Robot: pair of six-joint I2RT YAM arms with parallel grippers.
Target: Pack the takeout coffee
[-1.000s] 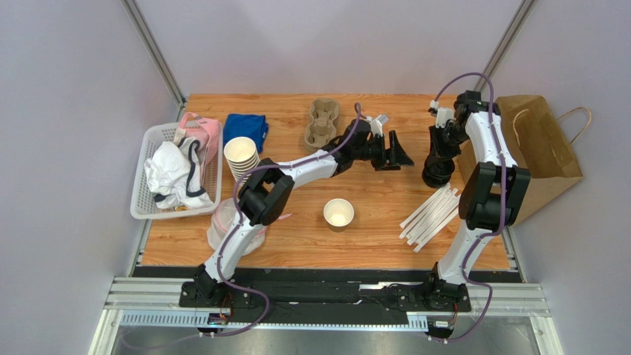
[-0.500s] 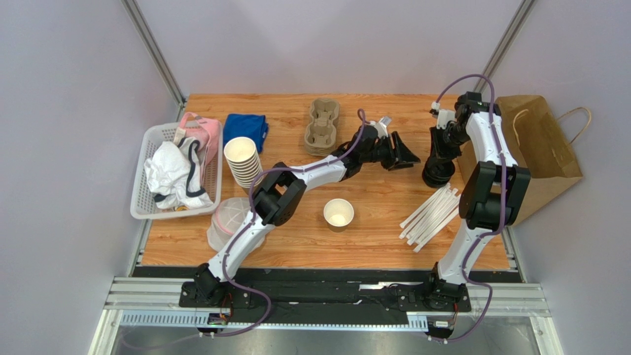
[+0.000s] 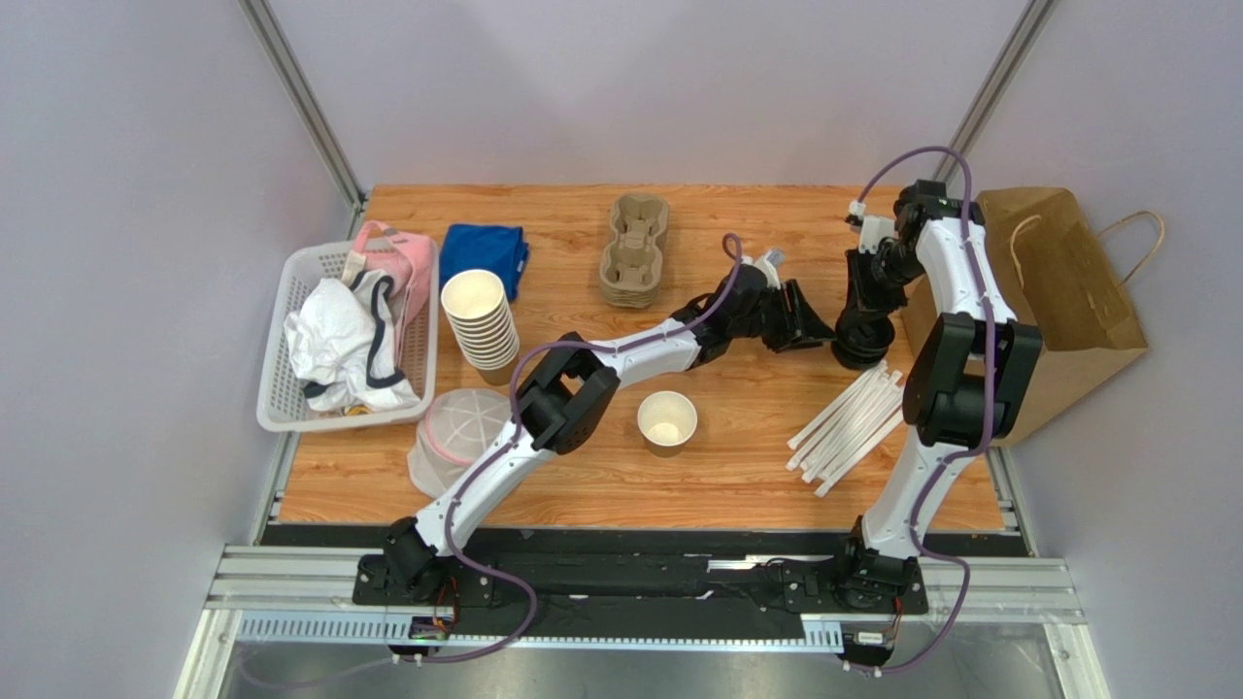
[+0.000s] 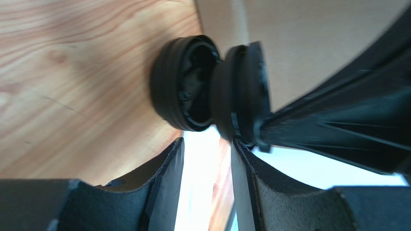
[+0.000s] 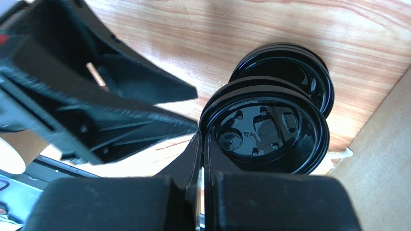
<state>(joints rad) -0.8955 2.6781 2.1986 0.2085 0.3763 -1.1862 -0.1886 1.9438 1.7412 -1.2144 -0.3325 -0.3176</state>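
1. Top view: bright, even, diffuse light from overhead. The tabletop [image 3: 730, 452] carries only faint, soft shadows beneath the arms, and everything is sharp.
2. Left wrist view: the black lids [image 4: 185, 91] sit too close to the lens and blur. The gap between the fingers of the left pincer [image 4: 207, 144] is blown out to white.
3. Right wrist view: bluish glare rims the black lids. The left pincer is smeared at the left, and the right pincer [image 5: 202, 144] is soft at the bottom edge. A burnt-out white patch lies lower left.

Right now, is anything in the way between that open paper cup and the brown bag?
Yes. The black lids, the white straws and the right arm all lie between the paper cup and the bag.
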